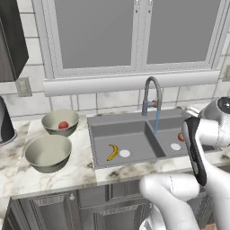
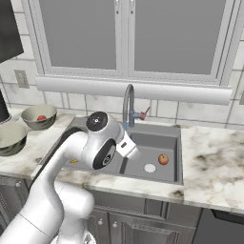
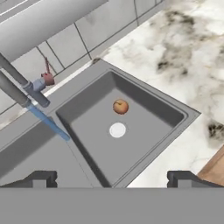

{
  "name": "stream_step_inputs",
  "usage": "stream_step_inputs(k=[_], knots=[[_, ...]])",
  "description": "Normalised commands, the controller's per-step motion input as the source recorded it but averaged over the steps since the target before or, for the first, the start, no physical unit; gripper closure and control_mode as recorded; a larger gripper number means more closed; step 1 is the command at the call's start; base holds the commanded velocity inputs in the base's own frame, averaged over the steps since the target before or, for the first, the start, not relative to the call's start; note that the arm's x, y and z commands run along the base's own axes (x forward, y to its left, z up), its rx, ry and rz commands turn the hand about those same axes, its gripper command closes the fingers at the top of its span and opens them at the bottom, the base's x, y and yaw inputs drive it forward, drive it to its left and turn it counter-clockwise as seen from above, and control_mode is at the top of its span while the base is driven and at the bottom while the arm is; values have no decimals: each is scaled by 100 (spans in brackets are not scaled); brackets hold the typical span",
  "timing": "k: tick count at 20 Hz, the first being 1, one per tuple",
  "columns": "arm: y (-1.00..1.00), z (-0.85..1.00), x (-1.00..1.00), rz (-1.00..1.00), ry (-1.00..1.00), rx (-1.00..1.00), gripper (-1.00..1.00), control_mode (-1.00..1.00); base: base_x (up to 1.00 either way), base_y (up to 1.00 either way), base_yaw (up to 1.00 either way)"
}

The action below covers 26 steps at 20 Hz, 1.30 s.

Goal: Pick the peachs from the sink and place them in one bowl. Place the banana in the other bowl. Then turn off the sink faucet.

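Broadly, the dark grey double-basin sink (image 1: pixel 134 130) sat in the marble counter (image 2: pixel 214 157) under the window, with the gooseneck faucet (image 1: pixel 152 94) behind the divider and a blue stream (image 1: pixel 157 121) running from its spout, so the water was on. On the counter to the sink's left stood the two grey-beige bowls: the farther bowl (image 1: pixel 60 122) held one peach (image 1: pixel 63 125), and the nearer, wider-looking bowl (image 1: pixel 48 152) held nothing. The banana (image 1: pixel 112 152) lay in the left basin beside its white drain, its long axis running roughly front to back. The second peach (image 3: pixel 120 106) rested in the right basin, just beyond that basin's drain (image 3: pixel 117 130). The gripper (image 3: pixel 111 178) hung above the sink with its jaws spread wide and nothing between them; the hand camera put the peach ahead of and below the fingertips, close to the centre line, so a descent forward into the right basin looked like the coming move. No brand, label or readable writing appeared anywhere.
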Motion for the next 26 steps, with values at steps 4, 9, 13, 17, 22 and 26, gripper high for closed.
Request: stream_step_inputs(k=[4, 9, 13, 17, 22, 26], knots=[[-38, 0, 3, 0, 14, 1, -100, -100, 0, 0, 0], [-25, -1, 14, -2, 22, 0, -100, -100, 0, 0, 0], [-20, 0, 21, -2, 24, 0, -100, -100, 0, 0, 0], [-14, -15, 14, -1, 8, 7, -100, -100, 0, 0, 0], [-12, -31, 13, 0, 0, 15, -100, -100, 0, 0, 0], [-1, -23, 22, 0, 0, 11, -100, -100, 0, 0, 0]])
